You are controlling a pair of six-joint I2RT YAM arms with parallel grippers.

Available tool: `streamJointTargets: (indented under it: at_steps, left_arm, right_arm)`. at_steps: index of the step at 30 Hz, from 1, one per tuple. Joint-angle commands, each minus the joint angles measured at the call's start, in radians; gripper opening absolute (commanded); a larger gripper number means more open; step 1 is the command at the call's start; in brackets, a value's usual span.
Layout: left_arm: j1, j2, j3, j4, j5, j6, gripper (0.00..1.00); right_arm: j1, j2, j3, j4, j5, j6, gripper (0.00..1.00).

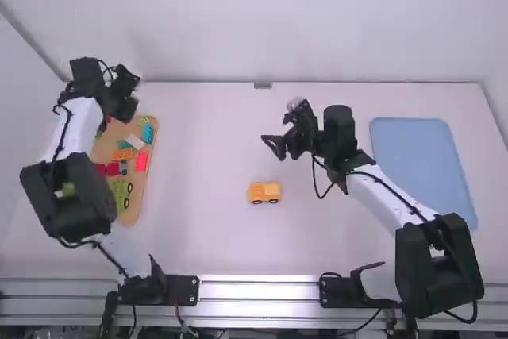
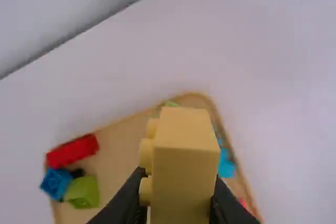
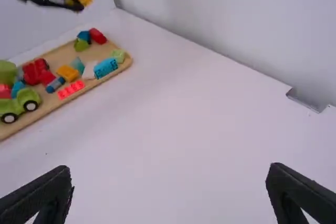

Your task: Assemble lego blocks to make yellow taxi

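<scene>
We hold 1 yellow block [image 2: 184, 166] clamped in our left tool [image 1: 132, 91] above the tray [image 1: 133, 210]. To its right, our right tool [image 1: 275, 129] has fingers apart; 1 wheeled yellow assembly [image 1: 264, 191] rests on the bench [image 1: 206, 236].

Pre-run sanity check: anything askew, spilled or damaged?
Nothing stands out: the yellow vehicle sits on its wheels on the table, the left gripper holds a yellow block, and loose blocks lie on the wooden tray.
</scene>
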Motion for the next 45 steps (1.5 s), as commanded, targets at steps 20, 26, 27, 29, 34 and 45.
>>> streamJointTargets:
  at_steps: [20,26,27,29,34,45]
  left_arm:
    - [-0.634,-0.561,-0.669,0.459,0.001,0.217,0.02]
    - [-0.662,-0.49,-0.669,0.503,-0.031,0.194,0.02]
    - [-0.66,-0.474,-0.669,0.506,-0.034,0.195,0.02]
    - [-0.663,-0.435,-0.669,0.529,-0.035,0.189,0.02]
    - [-0.664,-0.383,-0.669,0.599,-0.024,0.15,0.02]
    - [-0.679,-0.381,-0.666,0.611,0.028,0.142,0.02]
  right_arm:
    - [-0.009,0.365,0.224,0.068,-0.56,0.289,0.89]
    - [0.019,0.409,0.253,0.071,-0.579,0.289,0.81]
    - [0.02,0.407,0.253,0.072,-0.579,0.289,0.8]
    - [0.02,0.406,0.253,0.076,-0.579,0.289,0.79]
    - [0.02,0.406,0.253,0.066,-0.575,0.29,0.77]
    - [0.06,0.406,0.256,0.073,-0.489,0.289,0.72]
